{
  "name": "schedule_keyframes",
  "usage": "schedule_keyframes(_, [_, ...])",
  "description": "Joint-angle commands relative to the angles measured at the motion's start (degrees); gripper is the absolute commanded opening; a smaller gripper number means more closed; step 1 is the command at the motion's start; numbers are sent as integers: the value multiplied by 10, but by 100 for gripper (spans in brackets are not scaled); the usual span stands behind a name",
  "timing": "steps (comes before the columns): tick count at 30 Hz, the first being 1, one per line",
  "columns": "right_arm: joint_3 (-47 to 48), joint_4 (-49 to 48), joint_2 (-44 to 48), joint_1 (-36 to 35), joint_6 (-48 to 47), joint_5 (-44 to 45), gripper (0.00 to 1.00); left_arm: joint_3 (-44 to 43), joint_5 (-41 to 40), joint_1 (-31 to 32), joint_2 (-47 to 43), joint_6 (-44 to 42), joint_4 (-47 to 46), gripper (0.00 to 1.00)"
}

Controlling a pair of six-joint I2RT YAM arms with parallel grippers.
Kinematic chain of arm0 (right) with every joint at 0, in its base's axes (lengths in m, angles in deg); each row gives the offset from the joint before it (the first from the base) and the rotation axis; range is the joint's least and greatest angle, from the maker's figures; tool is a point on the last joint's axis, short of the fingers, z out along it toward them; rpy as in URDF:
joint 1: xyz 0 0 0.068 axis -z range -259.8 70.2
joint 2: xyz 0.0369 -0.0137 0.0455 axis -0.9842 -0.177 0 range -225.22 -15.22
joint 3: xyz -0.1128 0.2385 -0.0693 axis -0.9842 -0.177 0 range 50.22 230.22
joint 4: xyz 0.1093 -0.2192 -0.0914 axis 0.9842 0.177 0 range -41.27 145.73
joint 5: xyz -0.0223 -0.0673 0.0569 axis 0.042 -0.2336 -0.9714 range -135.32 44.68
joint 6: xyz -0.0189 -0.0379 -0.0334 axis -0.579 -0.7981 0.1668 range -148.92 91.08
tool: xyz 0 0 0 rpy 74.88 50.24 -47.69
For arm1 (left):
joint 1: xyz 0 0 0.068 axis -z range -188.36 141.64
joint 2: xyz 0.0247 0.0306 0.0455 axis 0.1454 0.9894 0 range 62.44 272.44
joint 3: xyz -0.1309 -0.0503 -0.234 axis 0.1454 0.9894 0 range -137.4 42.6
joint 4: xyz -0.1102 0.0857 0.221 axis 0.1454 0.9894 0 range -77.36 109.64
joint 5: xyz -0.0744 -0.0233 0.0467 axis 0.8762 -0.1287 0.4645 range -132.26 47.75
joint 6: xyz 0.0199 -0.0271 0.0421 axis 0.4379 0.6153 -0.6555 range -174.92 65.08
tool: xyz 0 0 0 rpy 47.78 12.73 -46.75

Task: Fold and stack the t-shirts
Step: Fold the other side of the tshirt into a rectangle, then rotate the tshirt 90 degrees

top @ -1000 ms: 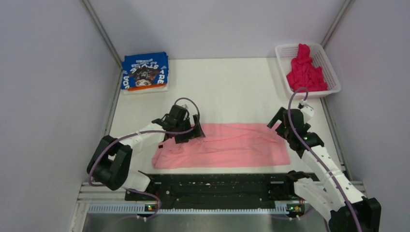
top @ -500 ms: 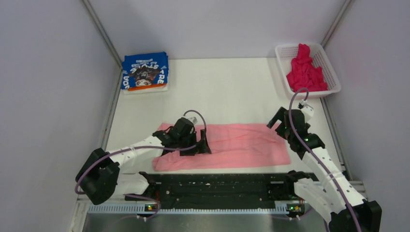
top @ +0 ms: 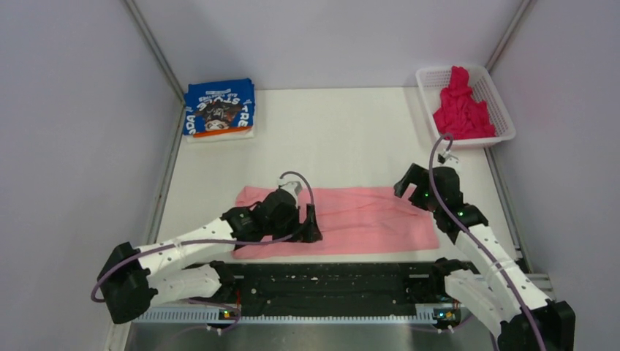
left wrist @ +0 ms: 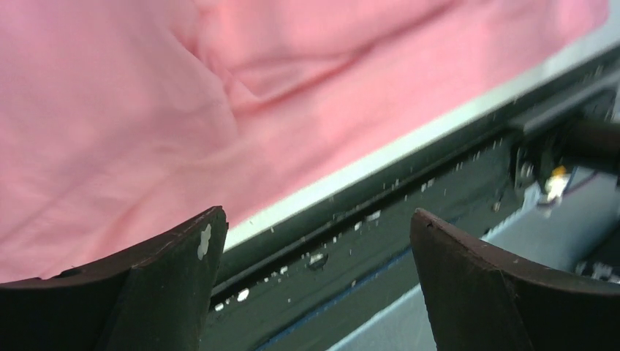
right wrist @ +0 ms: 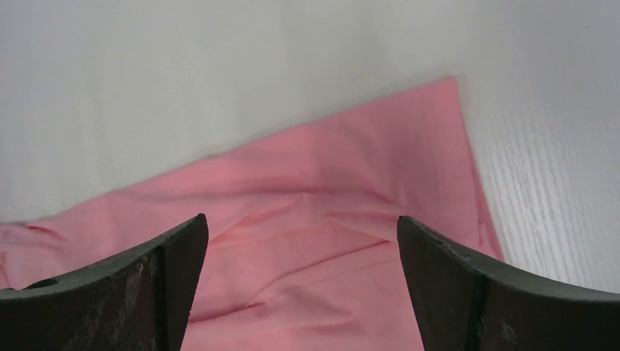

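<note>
**A:** How many t-shirts do you count, and where does each one lie?

**B:** I count at least five. The light pink t-shirt (top: 358, 219) lies flat as one long band across the near part of the table (top: 351, 139), with a few creases in it. The blue t-shirt (top: 219, 108) lies folded on an orange and a white one at the far left corner, its print facing up. The magenta t-shirt (top: 460, 110) is a crumpled heap inside the one white mesh basket (top: 506, 117), at the far right corner.

**A:** Are any of them stacked?

**B:** Yes, the blue one lies on the orange and white ones.

**A:** And the grippers?

**B:** There are two, one on each arm. The left gripper (top: 311, 225) is low over the near edge of the pink one, a little left of its middle. Its two fingers (left wrist: 168, 292) are spread wide and hold nothing. Its camera sees pink cloth and the one black rail (top: 329, 281) along the table edge. Whether it touches the cloth, I cannot tell. The right gripper (top: 408, 186) is above the far right corner of the same shirt. Its two fingers (right wrist: 468, 292) are also spread wide and hold nothing.
</note>
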Motion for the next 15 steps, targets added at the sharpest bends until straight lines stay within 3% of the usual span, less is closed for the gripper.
schedule_keyframes(1, [-9, -108, -42, -27, -31, -89, 99, -20, -131, -51, -31, 60, 9, 99])
schedule_keyframes(8, [8, -206, -196, -94, -40, -102, 99, 7, -64, -211, 81, 95, -117, 99])
schedule_keyframes(15, [5, -189, -256, -132, -27, -67, 99, -37, -100, -273, 195, 82, -114, 99])
